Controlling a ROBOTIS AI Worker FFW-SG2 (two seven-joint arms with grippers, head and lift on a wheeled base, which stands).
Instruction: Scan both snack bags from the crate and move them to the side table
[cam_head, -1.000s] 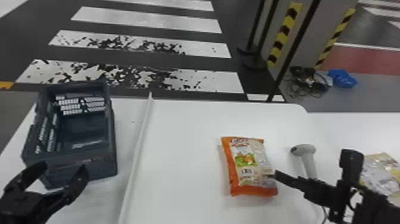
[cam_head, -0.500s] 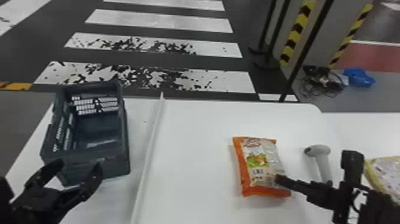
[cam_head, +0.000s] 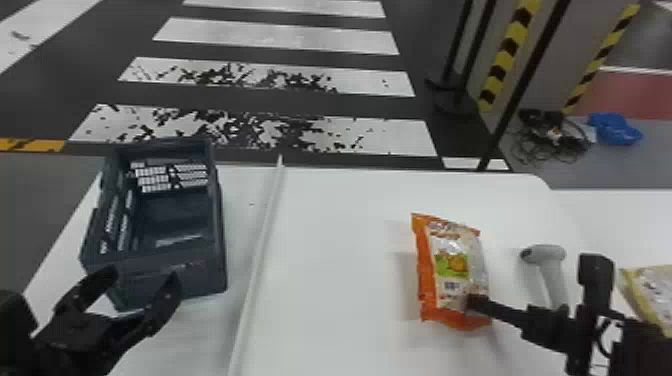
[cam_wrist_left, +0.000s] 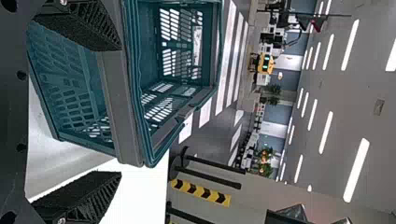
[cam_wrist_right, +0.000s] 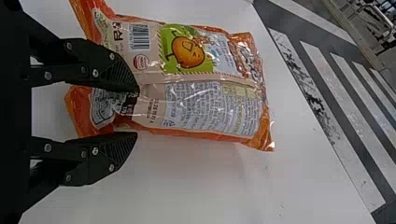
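1. At the far left my left gripper (cam_head: 142, 277) waits released, its 2 fingers spread wide by the near wall of the blue-grey crate (cam_head: 200, 272). I cannot tell whether either finger touches that wall.
2. The crate sits on the white table (cam_head: 350, 250), its open top facing up. My left wrist view looks into it, past my spread fingers to its slotted walls.
3. Next comes 1 long white strip (cam_head: 260, 260), running along the table between the crate and the orange bag.
4. Right of the strip is snack bag 1, the orange bag (cam_head: 450, 280), its printed face with the barcode turned up toward my head camera. I cannot tell whether its underside touches the table.
5. The white scanner (cam_head: 550, 255) is just right of that bag, well short of the crate's side, near my right arm.
6. My right gripper (cam_head: 475, 303) comes in from the right and grasps the orange bag near its barcode end. In my right wrist view, 1 finger presses on the printed face and the other lies along the bag's edge, with packet bunched between the 2.
7. Farthest right, snack bag 2, the yellowish bag (cam_head: 655, 290), lies partly hidden behind my right arm.
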